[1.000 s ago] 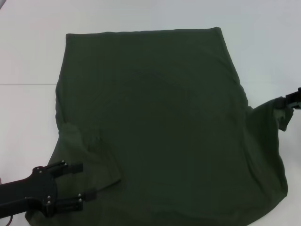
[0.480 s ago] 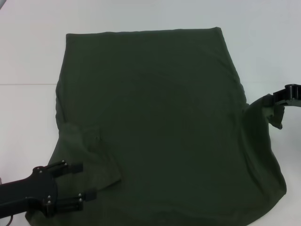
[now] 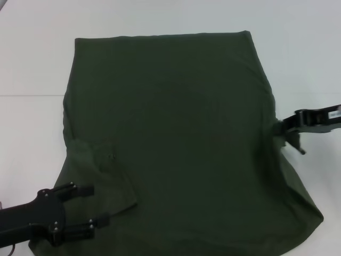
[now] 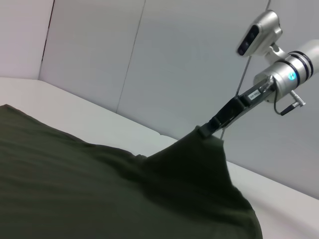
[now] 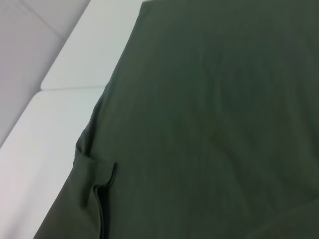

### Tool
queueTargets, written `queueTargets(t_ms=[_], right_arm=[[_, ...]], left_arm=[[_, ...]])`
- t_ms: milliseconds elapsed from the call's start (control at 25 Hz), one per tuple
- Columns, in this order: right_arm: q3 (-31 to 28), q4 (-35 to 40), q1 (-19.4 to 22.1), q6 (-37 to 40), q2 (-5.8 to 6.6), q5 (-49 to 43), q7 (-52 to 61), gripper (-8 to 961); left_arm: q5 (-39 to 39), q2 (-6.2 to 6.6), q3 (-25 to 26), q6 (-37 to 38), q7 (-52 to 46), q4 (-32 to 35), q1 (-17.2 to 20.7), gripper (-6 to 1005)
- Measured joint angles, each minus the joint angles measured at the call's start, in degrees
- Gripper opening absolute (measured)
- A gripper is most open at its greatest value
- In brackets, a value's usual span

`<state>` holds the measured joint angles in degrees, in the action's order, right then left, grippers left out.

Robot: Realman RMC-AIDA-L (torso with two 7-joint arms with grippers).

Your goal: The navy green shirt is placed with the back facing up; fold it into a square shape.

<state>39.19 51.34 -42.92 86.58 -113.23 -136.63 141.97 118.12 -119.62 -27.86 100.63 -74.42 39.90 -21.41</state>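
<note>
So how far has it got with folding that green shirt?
Early on, I'd say. The left sleeve already looks tucked in over the navy green shirt, beside the open left hand at the near left corner. In hand: the right hand pinches the shirt's right edge and lifts it off the white table, seemingly to fold that side in. Left to do: the shirt is otherwise spread out, nowhere near a square.

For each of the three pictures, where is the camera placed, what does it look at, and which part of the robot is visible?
Head view: above, facing down at the navy green shirt on the white table; left gripper and right gripper show.
Left wrist view: low over the shirt, facing across to the right gripper pinching its raised edge.
Right wrist view: looks down on the shirt; no robot part shows.
Shared: the shirt.
</note>
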Motion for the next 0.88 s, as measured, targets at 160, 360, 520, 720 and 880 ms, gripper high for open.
queueTargets(t_ms=[160, 360, 520, 720, 880], right_arm=[[2.12, -2.09, -0.96, -1.69, -0.51, -0.08, 0.54, 98], [5.23, -4.37, -1.38, -4.25, -1.04, -0.21, 0.72, 102], [5.73, -4.65, -1.37, -4.52, -1.1, -0.21, 0.83, 106], [5.74, -4.68, -1.2, -4.91, -0.91, -0.21, 2.71, 110], [5.44, -4.68, -1.03, -4.92, -0.73, -0.06, 3.0, 113]], left_arm=[[0.0, -0.24, -0.01, 0.0, 0.04, 0.0, 0.22, 894], [0.0, -0.31, 0.0, 0.01, 0.14, -0.06, 0.29, 894], [0.08, -0.34, 0.0, 0.01, 0.06, -0.1, 0.25, 894], [0.11, -0.41, -0.08, 0.01, 0.11, -0.6, 0.19, 894], [0.23, -0.43, -0.09, 0.01, 0.15, -1.08, 0.06, 893]])
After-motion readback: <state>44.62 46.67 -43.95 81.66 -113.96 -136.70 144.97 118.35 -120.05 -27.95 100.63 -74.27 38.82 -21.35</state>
